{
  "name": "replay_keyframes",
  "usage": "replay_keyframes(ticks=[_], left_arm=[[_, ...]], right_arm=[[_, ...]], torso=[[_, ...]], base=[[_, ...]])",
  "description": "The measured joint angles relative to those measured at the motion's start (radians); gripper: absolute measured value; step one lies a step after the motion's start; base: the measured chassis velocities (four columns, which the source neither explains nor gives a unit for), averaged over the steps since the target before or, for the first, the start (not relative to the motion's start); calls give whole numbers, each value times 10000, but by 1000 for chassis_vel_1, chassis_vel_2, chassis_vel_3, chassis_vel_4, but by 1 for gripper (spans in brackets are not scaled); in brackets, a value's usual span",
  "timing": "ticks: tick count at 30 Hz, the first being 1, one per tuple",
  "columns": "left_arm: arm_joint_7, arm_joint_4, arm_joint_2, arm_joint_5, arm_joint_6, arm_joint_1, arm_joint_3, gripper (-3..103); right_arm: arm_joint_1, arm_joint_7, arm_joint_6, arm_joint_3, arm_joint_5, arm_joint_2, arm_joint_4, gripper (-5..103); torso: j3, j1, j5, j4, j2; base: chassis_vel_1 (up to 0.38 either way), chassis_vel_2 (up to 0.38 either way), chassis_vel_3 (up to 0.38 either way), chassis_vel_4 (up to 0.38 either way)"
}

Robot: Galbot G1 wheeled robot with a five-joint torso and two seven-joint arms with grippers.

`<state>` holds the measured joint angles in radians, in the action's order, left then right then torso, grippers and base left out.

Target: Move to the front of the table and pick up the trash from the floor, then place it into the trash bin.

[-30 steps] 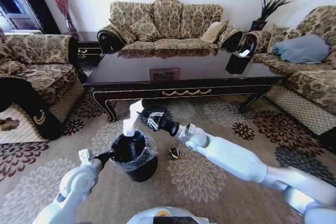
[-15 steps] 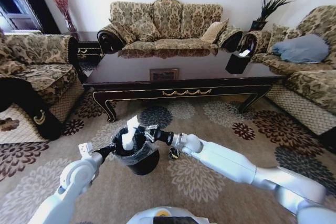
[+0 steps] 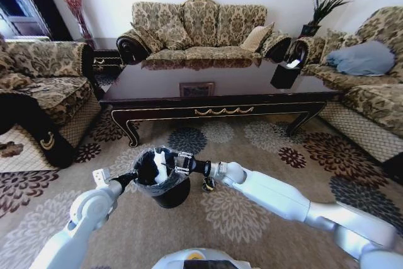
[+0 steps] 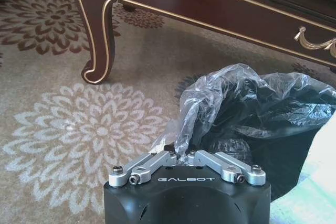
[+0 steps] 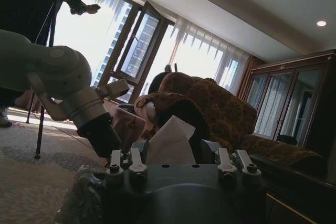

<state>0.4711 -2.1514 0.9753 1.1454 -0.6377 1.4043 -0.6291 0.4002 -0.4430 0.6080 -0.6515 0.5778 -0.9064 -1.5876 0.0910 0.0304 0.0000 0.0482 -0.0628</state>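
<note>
**Paper let go into the bin mouth**

Crumpled white paper (image 3: 160, 159) is being let go by the right gripper (image 3: 169, 164), whose fingers are opening to let it fall into the open mouth of the trash bin (image 3: 165, 194). In the right wrist view the paper (image 5: 169, 141) is seen standing up between the fingers (image 5: 122, 162), with the left arm's dark wrist close behind it.

The bin is seen standing on the patterned floor (image 3: 252, 218), in front of the bench (image 3: 217, 89) and near its left front leg. The grey bag lining (image 4: 226, 95) is pinched at the near rim by the left gripper (image 4: 182, 158); its fingers (image 4: 152, 165) are closed on a fold of the plastic, and the bag is pulled up and crinkled there. The curved, gold-edged bench leg (image 4: 97, 30) is seen beyond, well apart from the bin.

A small dark-and-yellow wad (image 3: 207, 184) is noted on the carpet just beside the bin, on the robot's right, under the right forearm.

On the bench top, a black tissue box (image 3: 285, 75) is seen at the far right corner.
</note>
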Motion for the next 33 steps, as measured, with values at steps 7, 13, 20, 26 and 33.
replay_keyframes(ticks=[7,13,20,26,33], left_arm=[[0,-206,-1,13,-3,198,-215,3],[0,-456,1,23,-12,423,-478,3],[-4,-740,-7,61,-26,681,-801,3],[-9,-860,-8,50,-26,880,-1105,3],[-4,-1138,-138,18,-26,999,-1487,3]], right_arm=[[26,-215,5,180,-152,130,32,77],[79,-632,44,473,-347,388,164,97],[316,-695,61,905,-428,709,232,100],[567,-492,65,1418,-285,937,290,100],[1489,-126,-474,2328,-82,1363,663,100]], torso=[[0,0,0,0,0],[0,0,0,0,0],[0,0,1,0,0],[0,0,1,0,0],[0,0,-1,3,0]], base=[[0,0,0,0],[0,0,0,0],[0,0,0,0],[0,0,0,0],[0,0,0,0]])
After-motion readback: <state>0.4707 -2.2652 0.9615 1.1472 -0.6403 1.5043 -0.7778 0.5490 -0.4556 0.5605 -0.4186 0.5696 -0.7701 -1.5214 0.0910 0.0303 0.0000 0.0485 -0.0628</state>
